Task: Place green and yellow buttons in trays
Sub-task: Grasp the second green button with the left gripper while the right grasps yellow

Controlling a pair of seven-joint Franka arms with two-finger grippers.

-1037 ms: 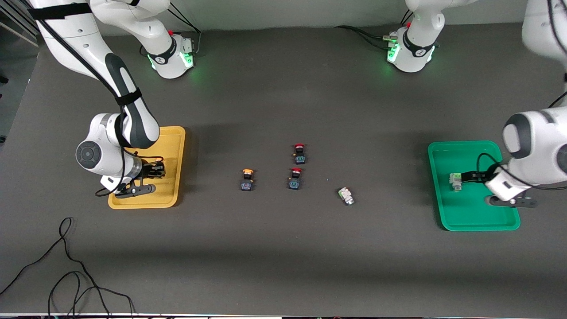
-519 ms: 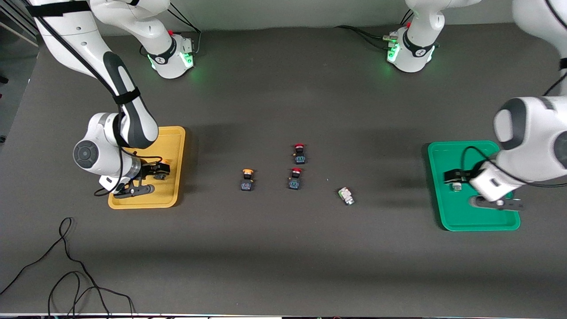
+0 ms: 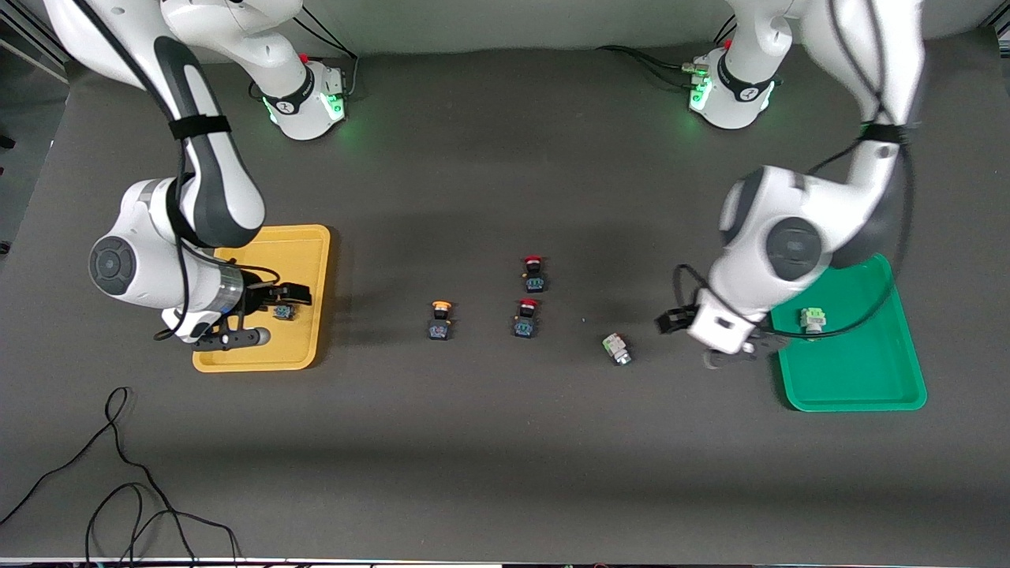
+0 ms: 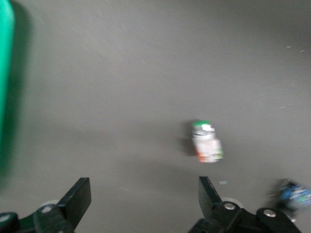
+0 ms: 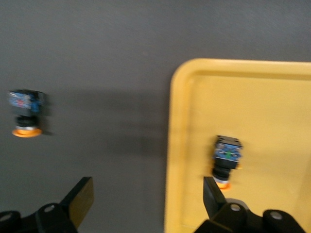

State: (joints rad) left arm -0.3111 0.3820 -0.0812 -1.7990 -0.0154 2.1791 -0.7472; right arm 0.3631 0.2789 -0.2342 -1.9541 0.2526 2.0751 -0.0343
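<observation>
One pale green button [image 3: 813, 319] lies in the green tray [image 3: 860, 379]. A second green button [image 3: 616, 349] lies on the table; it also shows in the left wrist view [image 4: 206, 141]. My left gripper [image 3: 669, 322] is open and empty over the table between that button and the green tray; its wrist view [image 4: 145, 199] shows the tray's edge [image 4: 5, 73]. One yellow button [image 3: 284, 312] lies in the yellow tray [image 3: 308, 252]. Another yellow button [image 3: 441, 320] stands on the table. My right gripper [image 3: 296, 293] is open and empty over the yellow tray's edge [image 5: 148, 199], beside the yellow button in the tray [image 5: 226, 159].
Two red-capped black switches [image 3: 533, 274] [image 3: 526, 318] stand mid-table between the loose yellow and green buttons. The right wrist view shows the yellow tray [image 5: 262, 97] and the loose yellow button [image 5: 26, 114]. A black cable [image 3: 118, 473] lies near the front edge at the right arm's end.
My left gripper left the green button in the green tray and moved out toward the table's middle. My right gripper let go of the yellow button in the yellow tray and rose well up.
</observation>
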